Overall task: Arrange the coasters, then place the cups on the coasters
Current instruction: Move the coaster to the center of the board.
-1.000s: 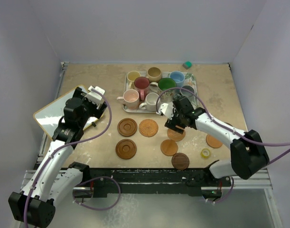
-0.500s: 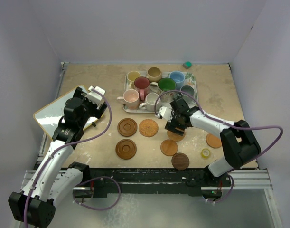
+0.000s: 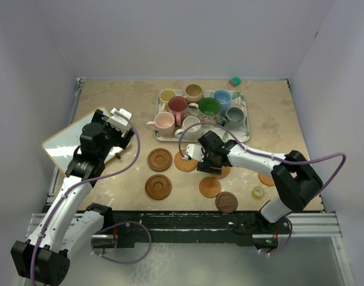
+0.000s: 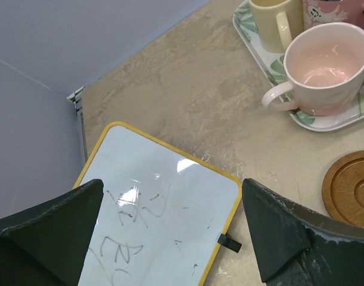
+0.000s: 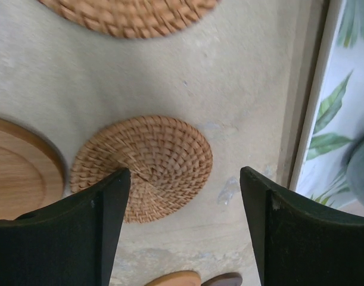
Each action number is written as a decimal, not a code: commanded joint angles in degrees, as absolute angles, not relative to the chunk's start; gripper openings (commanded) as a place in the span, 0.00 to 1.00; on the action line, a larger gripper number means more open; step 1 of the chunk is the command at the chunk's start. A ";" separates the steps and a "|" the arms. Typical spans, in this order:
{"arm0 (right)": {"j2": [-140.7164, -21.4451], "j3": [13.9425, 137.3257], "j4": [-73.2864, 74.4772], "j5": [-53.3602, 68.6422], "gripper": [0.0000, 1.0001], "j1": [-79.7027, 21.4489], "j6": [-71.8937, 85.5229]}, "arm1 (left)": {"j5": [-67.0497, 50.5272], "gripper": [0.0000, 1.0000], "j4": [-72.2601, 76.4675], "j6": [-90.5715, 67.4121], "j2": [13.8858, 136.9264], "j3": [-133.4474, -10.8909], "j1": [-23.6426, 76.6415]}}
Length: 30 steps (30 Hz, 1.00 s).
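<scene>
The woven coaster [image 5: 143, 167] looks light, thin and a little flexible, and its rough weave should resist slipping. It lies flat, so only the rim offers a hold: a pinch across the edge, or a slide along the table [image 5: 229, 71], would suit. Being round, it has no long axis, and its face points up. It sits just near of the leaf-print tray [image 5: 342, 89], right of another woven coaster [image 5: 128, 12], with a wooden coaster [image 5: 15, 173] just beside it. The right gripper [image 5: 184, 179] hovers over it, jaws apart and empty. Far left, the left gripper [image 4: 170, 196] hangs wide and empty above a whiteboard [image 4: 158, 226].
</scene>
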<state>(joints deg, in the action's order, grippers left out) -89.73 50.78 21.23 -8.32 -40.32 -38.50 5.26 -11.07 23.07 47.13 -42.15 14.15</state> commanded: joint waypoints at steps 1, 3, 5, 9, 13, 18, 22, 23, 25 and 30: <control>-91.71 50.31 23.45 -2.56 0.78 -44.28 -36.39 | 5.35 0.95 -7.78 22.24 46.71 -41.57 13.22; -91.67 49.99 23.38 -2.42 0.77 -45.44 -36.39 | 5.45 0.95 -7.74 22.24 46.70 -41.45 13.05; -91.81 49.78 23.38 -1.98 0.77 -46.76 -36.48 | 5.66 0.95 -7.59 22.24 46.83 -41.51 12.97; -92.71 49.88 24.13 -1.71 0.76 -48.90 -36.30 | 5.97 0.95 -7.47 22.23 46.92 -41.44 12.66; -90.83 50.94 26.13 1.65 0.76 -48.85 -34.90 | 5.82 0.95 -7.47 22.20 47.06 -41.39 12.40; -85.34 51.27 28.00 1.24 0.78 -47.89 -35.22 | 5.24 0.95 -7.53 22.24 47.07 -41.40 12.22; -80.91 51.75 31.03 3.06 0.81 -44.39 -36.29 | 4.88 0.95 -7.72 22.24 46.70 -41.31 12.22; -80.14 51.78 31.93 3.82 0.82 -42.65 -36.62 | 4.84 0.95 -7.73 22.24 46.58 -41.31 12.22; -78.86 51.75 33.35 5.44 0.85 -39.38 -37.31 | 4.69 0.95 -7.81 22.16 46.34 -41.31 12.13; -76.74 49.43 34.51 6.33 0.89 -32.78 -40.56 | 4.31 0.95 -7.89 22.06 45.97 -41.42 12.13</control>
